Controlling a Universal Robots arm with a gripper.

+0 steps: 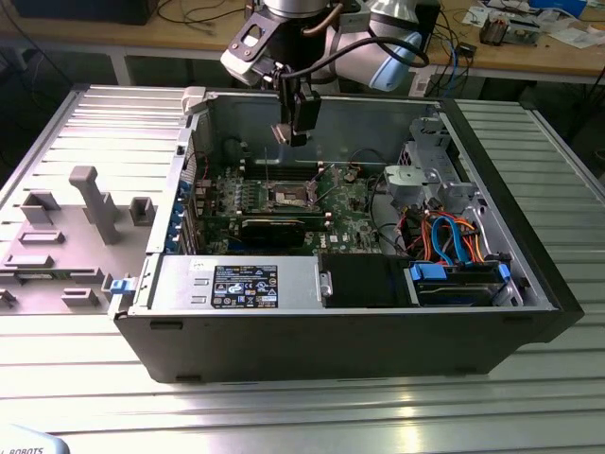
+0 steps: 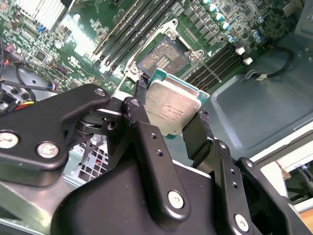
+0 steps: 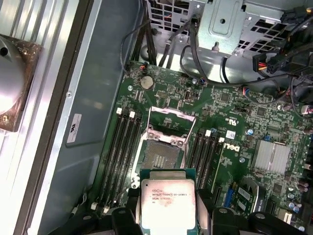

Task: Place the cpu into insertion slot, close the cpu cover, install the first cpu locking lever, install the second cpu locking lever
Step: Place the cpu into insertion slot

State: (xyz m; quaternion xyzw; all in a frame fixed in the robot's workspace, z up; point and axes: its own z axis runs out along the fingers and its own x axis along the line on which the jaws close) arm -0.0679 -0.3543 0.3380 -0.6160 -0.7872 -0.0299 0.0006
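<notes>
The black two-fingered gripper [image 2: 171, 110] grips the cpu [image 2: 172, 105], a small flat square chip with a silvery-grey metal top and a green rim. One black finger [image 2: 139, 95] presses on each of two opposite edges. In the first wrist view the gripper [image 3: 168, 218] holds the chip [image 3: 167, 200] level, metal face up.

In the exterior view the gripper [image 1: 291, 137] hangs in the air above the board, so the chip is clear of the insertion slot [image 1: 288, 197]. This slot [image 3: 160, 155] is a small square socket with a dark grey pin field ringed by a silvery metal frame, and its pins lie bare. The cpu cover [image 3: 171, 112], a thin grey metal plate with a large square window, is swung open on the socket's far side.

Long black memory slots [image 3: 124, 152] flank the socket on the green motherboard [image 3: 230, 161]. The board sits inside an open dark computer case [image 1: 331, 340], which rests on a slatted metal table [image 1: 284, 407].
</notes>
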